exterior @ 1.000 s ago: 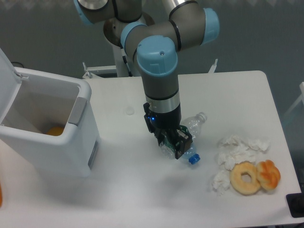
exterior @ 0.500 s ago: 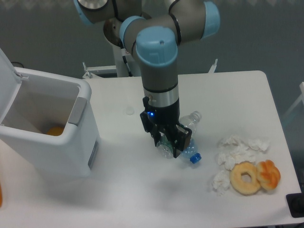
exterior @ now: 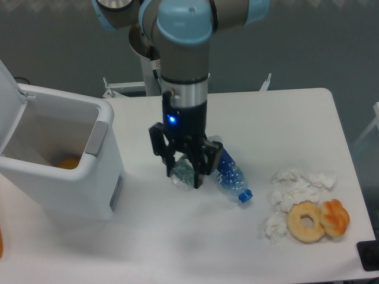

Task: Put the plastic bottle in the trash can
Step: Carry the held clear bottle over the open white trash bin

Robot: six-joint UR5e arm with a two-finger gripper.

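Observation:
My gripper [exterior: 184,172] is shut on the plastic bottle [exterior: 180,177], a small clear one that shows between the fingers, held well above the table's middle. The trash can [exterior: 89,177] is a large white bin at the left with its lid [exterior: 9,97] open; an orange item [exterior: 68,163] lies inside. The gripper is to the right of the bin, apart from it.
A bottle with a blue label and blue cap [exterior: 230,176] lies on the table just right of the gripper. Crumpled tissues [exterior: 296,188] and a doughnut and a bread roll lie at the right. A black object [exterior: 369,255] sits at the front right corner.
The gripper has moved left towards the bin with the clear bottle in it, lifting it away from the blue-capped bottle, which stays on the table.

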